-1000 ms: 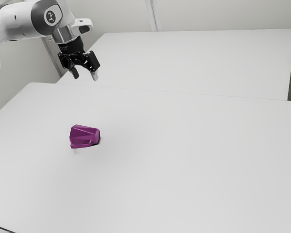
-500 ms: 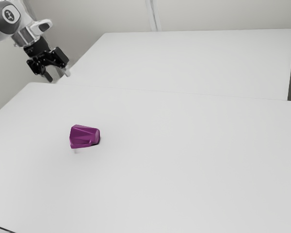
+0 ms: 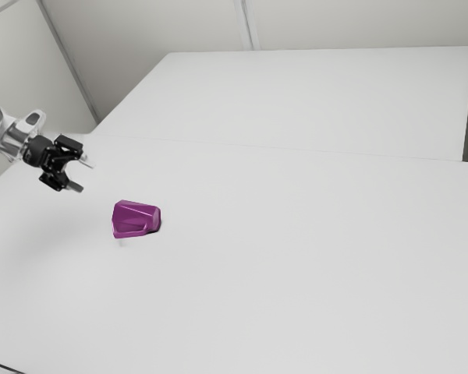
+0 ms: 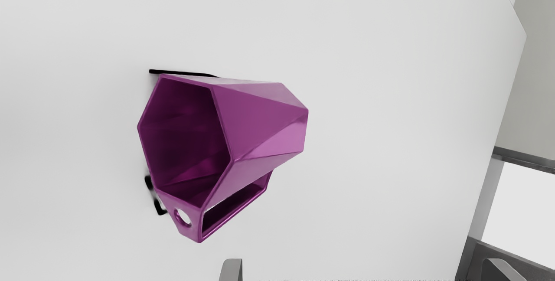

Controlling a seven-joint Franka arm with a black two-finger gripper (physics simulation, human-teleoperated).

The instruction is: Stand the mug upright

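In the exterior view, the black two-finger gripper [image 3: 83,176] is at the exterior view's left, its two fingers spread wide with a gap between the tips. They point toward the exterior view's right and hold nothing. The glossy purple faceted mug [image 3: 136,220] lies on its side, near the fingertips but apart from them, farther toward the exterior view's right and closer to the camera. It rests on a smooth white table [image 3: 296,273] that extends under and well past the gripper. Beyond a thin seam, farther from the camera than the gripper, is a broad, flat white surface [image 3: 320,101], with a pale grey wall [image 3: 125,39] behind it.

In the wrist view, the mug lies ahead of the fingertips, its angular open mouth partly facing the camera and its narrower base pointing off to one side. The squared purple handle [image 4: 234,214], with a round hole at its mouth end, is on the side nearest the fingers [image 4: 233,271], apart from them. White tabletop spans the space between handle and fingertips. Thin black shapes [image 4: 182,73] sit along the mug's far side and beside its mouth; I cannot tell whether they are shadows. Past the table's edge, beyond the base, are grey framing [image 4: 520,158] and a flat white patch [image 4: 520,211].
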